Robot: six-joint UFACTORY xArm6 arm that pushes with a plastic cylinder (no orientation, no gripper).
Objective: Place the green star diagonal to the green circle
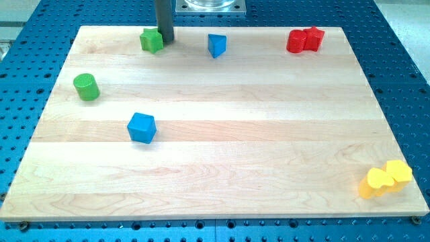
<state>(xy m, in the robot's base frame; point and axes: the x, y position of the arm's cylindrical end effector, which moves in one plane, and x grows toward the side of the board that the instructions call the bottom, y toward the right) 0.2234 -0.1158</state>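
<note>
No pincer fitted; my tip (pixel 166 40) touching green star (pixel 152 40) near tabletop (pixel 222 134) top edge; off-centre push risks spinning it away from green circle (pixel 86 87).

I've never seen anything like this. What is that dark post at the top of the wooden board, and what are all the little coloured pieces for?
You are looking at one camera picture of a wooden board lying on a blue table with rows of holes. The dark post is a plain rod on the end of a robot arm. It has no hand and holds nothing; it only slides its lower end, my tip, along the board to push pieces about.

Right now my tip sits at the view's top, right beside the green star, on its right side. The green circle stands lower down, toward the view's left. Also on the board: a blue block near the middle left, a blue piece at the top, two red pieces together at the top right, and two yellow pieces at the bottom right.
</note>
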